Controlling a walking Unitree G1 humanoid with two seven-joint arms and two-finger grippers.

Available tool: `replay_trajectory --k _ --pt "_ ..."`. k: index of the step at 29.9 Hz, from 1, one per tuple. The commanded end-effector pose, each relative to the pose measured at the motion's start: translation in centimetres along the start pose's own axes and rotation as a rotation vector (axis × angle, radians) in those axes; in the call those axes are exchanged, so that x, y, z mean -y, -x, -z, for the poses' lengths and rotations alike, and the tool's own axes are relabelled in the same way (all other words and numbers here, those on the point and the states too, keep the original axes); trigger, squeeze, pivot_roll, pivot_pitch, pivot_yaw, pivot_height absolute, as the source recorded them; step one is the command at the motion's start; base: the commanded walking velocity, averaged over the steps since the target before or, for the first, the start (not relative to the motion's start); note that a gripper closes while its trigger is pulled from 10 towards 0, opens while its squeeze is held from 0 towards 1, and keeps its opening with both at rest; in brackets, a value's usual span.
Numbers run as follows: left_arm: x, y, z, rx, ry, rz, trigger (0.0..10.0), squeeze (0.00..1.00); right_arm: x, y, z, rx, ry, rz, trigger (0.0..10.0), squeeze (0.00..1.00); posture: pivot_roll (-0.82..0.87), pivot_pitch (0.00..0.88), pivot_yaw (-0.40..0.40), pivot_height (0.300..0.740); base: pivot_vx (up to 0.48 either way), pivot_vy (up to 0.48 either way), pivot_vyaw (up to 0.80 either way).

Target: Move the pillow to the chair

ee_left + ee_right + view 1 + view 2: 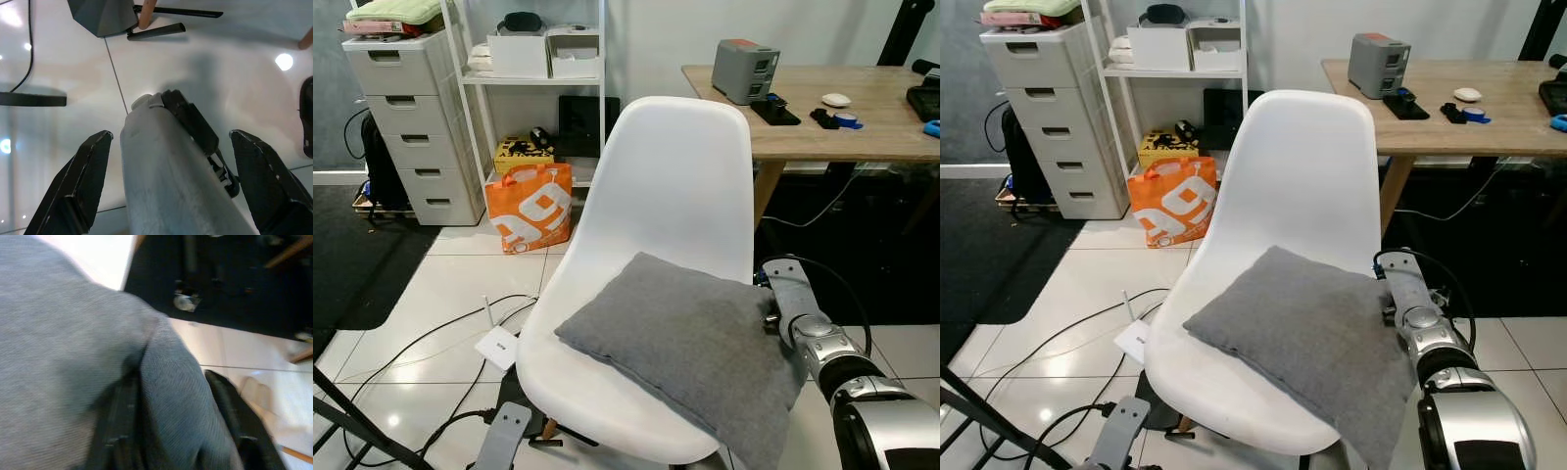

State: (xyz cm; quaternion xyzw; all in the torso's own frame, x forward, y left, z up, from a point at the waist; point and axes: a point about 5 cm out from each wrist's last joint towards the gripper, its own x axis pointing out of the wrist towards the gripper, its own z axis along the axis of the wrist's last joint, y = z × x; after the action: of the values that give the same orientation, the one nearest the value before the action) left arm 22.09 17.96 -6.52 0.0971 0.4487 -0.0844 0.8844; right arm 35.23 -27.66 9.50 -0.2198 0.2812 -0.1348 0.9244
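The grey pillow point(690, 338) lies flat on the seat of the white shell chair point(675, 186), with its right corner hanging past the seat's edge. My right gripper point(171, 377) is at that right edge and is shut on the pillow, a fold of the fabric bulging between its two black fingers point(230, 416). The silver right arm point(822, 348) reaches in from the lower right. Low beside the chair's left front, my left gripper point(170, 133) hangs open over the tiled floor, and a grey rounded part point(166, 181) shows between its fingers.
A wooden desk point(822, 122) with small devices stands right behind the chair. To the left are an orange bag point(530, 206), a white shelf point(533, 78) and a drawer unit point(416, 127). Cables point(431, 338) cross the tiles, and a dark rug point(352, 255) lies far left.
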Motion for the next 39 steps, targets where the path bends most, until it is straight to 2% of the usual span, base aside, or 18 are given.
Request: replay_trajectory --k 1,11,14,17,20,21,22,23,24,26,27,28,29,30,33,34,36,39 --pt "0.5 -0.1 0.0 -0.018 -0.008 0.007 10.0 0.00 1.0 0.0 -0.8 0.008 0.009 0.064 10.0 1.00 -0.18 0.025 -0.033 0.556 0.000 0.000 0.00" --pt "1.6 -0.4 -1.0 -0.009 -0.010 0.013 10.0 0.00 3.9 0.2 -2.5 0.065 0.138 0.269 10.0 1.00 -0.18 0.020 -0.037 0.556 0.000 0.000 0.00" --pt "2.4 -0.5 -1.4 -0.006 -0.014 0.020 10.0 0.00 4.8 0.7 -5.6 0.183 0.226 0.325 10.0 1.00 -0.18 0.014 -0.039 0.556 0.000 0.000 0.00" --pt "2.3 -0.5 -1.5 -0.007 -0.016 0.019 10.0 0.00 1.7 1.6 -10.2 0.424 0.112 0.108 10.0 1.00 -0.18 0.009 -0.040 0.556 0.000 0.000 0.00" --pt "2.3 -0.5 -1.5 -0.008 -0.016 0.018 10.0 0.00 0.8 1.8 -10.9 0.466 0.072 0.044 10.0 1.00 -0.18 0.009 -0.040 0.556 0.000 0.000 0.00" --pt "1.9 -0.4 -1.4 -0.010 -0.016 0.016 10.0 0.00 -0.7 2.1 -11.6 0.487 0.005 -0.082 10.0 1.00 -0.18 0.000 -0.042 0.556 0.000 0.000 0.00" --pt "1.7 -0.4 -1.2 -0.011 -0.017 0.013 10.0 0.00 -2.9 2.6 -12.2 0.507 -0.070 -0.258 10.0 0.06 -0.18 0.000 -0.044 0.556 0.000 0.000 0.00" --pt "1.7 -0.4 -1.2 -0.011 -0.017 0.013 10.0 0.00 -2.9 2.6 -12.2 0.507 -0.070 -0.258 10.0 0.06 -0.18 0.000 -0.044 0.556 0.000 0.000 0.00" --pt "1.4 -0.3 -1.1 -0.013 -0.017 0.011 10.0 0.00 -4.3 3.0 -12.6 0.519 -0.119 -0.375 10.0 0.00 -0.18 0.000 -0.045 0.556 0.000 0.000 0.00" --pt "1.4 -0.3 -1.1 -0.013 -0.017 0.011 10.0 0.00 -4.3 3.0 -12.6 0.519 -0.119 -0.375 10.0 0.00 -0.18 0.000 -0.045 0.556 0.000 0.000 0.00" --pt "1.0 -0.3 -0.9 -0.015 -0.017 0.006 10.0 0.00 -5.5 3.3 -12.6 0.517 -0.172 -0.474 10.0 0.00 -0.18 0.000 -0.046 0.556 0.000 0.000 0.00" --pt "1.0 -0.3 -0.9 -0.015 -0.017 0.006 10.0 0.00 -5.5 3.3 -12.6 0.517 -0.172 -0.474 10.0 0.00 -0.18 0.000 -0.046 0.556 0.000 0.000 0.00" --pt "0.6 -0.2 -0.8 -0.015 -0.016 0.003 10.0 0.00 -6.8 3.5 -12.1 0.489 -0.219 -0.589 10.0 0.00 -0.18 0.005 -0.046 0.556 0.000 0.000 0.00" --pt "0.4 -0.2 -0.7 -0.016 -0.015 0.000 10.0 0.00 -8.5 3.9 -11.3 0.446 -0.203 -0.739 10.0 0.00 -0.18 0.010 -0.044 0.556 0.000 0.000 0.00" --pt "0.4 -0.2 -0.7 -0.016 -0.015 0.000 10.0 0.00 -8.5 3.9 -11.3 0.446 -0.203 -0.739 10.0 0.00 -0.18 0.010 -0.044 0.556 0.000 0.000 0.00" --pt "0.3 -0.2 -0.7 -0.016 -0.014 -0.001 10.0 0.00 -10.2 4.5 -10.1 0.394 -0.166 -0.915 10.0 0.00 -0.18 0.013 -0.044 0.556 0.000 0.000 0.00" --pt "0.8 -0.2 -0.8 -0.015 -0.014 0.003 10.0 0.00 -11.7 5.5 -8.2 0.306 -0.129 -1.182 10.0 0.00 -0.18 0.019 -0.045 0.556 0.000 0.000 0.00" --pt "1.1 -0.3 -0.8 -0.014 -0.015 0.007 10.0 0.00 -11.8 6.0 -7.1 0.253 -0.073 -1.312 10.0 0.00 -0.18 0.021 -0.044 0.556 0.000 0.000 0.00"
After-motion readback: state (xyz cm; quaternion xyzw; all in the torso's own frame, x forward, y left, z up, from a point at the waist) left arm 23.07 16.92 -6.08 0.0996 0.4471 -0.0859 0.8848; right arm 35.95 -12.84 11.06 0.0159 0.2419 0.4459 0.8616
